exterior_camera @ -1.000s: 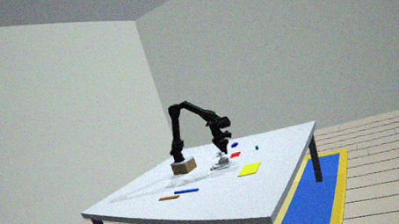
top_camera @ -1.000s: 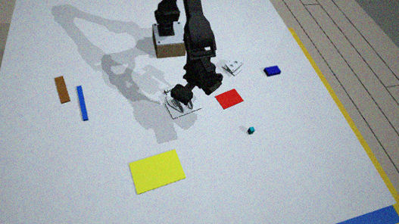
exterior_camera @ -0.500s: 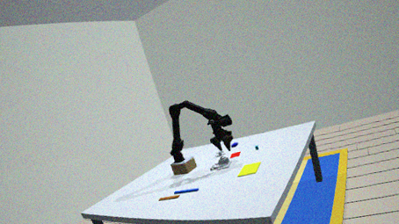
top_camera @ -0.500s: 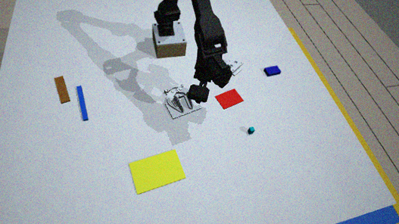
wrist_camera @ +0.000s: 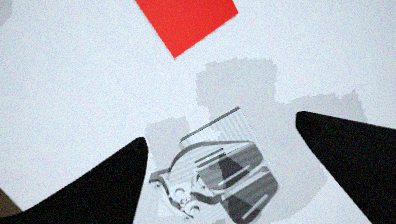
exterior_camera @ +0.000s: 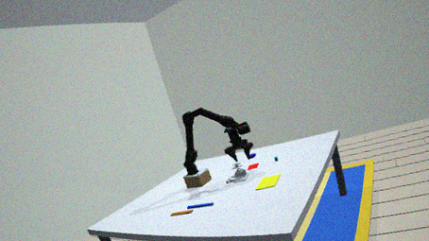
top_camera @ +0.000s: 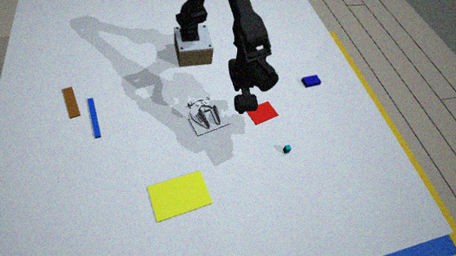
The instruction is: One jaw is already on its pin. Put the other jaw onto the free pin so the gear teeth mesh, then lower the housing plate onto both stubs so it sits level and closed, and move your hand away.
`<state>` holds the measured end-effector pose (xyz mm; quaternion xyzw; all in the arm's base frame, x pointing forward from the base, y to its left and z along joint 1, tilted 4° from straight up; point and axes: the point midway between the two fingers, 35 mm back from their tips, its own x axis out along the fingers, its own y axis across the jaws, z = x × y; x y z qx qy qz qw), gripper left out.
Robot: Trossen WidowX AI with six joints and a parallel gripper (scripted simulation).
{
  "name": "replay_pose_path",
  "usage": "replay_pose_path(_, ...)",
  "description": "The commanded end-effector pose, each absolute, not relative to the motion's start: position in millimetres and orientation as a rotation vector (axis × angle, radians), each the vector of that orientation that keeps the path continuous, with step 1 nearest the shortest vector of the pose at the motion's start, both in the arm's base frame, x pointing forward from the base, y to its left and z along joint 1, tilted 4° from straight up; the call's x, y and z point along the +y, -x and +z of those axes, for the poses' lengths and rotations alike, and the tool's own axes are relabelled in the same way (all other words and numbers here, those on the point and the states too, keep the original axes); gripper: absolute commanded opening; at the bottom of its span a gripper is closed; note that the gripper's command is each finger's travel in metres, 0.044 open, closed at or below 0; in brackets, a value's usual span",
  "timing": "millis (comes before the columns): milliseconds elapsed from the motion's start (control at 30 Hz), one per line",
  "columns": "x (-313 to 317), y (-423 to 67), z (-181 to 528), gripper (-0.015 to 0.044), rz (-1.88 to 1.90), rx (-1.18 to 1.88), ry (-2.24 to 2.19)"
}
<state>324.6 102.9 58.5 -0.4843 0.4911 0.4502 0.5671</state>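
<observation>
The pale base plate (top_camera: 214,128) (exterior_camera: 231,181) (wrist_camera: 234,128) lies on the table. Two grey jaws lie side by side over it: one jaw (top_camera: 202,117) (wrist_camera: 234,168) and the other jaw (top_camera: 216,115) (wrist_camera: 258,192). Their rear ends meet near small round hubs in the wrist view. Whether the teeth mesh is too small to tell. The housing plate (exterior_camera: 237,165) lies apart, beyond the jaws; in the top view the arm hides it. My gripper (exterior_camera: 243,158) (wrist_camera: 219,131) is wide open and empty, above the table, higher than the jaws.
A red square (top_camera: 263,112) (exterior_camera: 252,166) (wrist_camera: 195,25) lies beside the base. A dark blue block (top_camera: 311,80), a teal cube (top_camera: 287,149), a yellow sheet (top_camera: 179,196), a blue strip (top_camera: 94,117) and a brown strip (top_camera: 71,102) lie farther out.
</observation>
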Motion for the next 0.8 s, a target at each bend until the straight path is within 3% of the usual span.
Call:
replay_pose_path(0,111.1,-321.6,61.1,0.044,1.117,1.112,1.212)
replay_pose_path(767,156.7,-296.8,62.6,0.044,1.473,0.851,1.597)
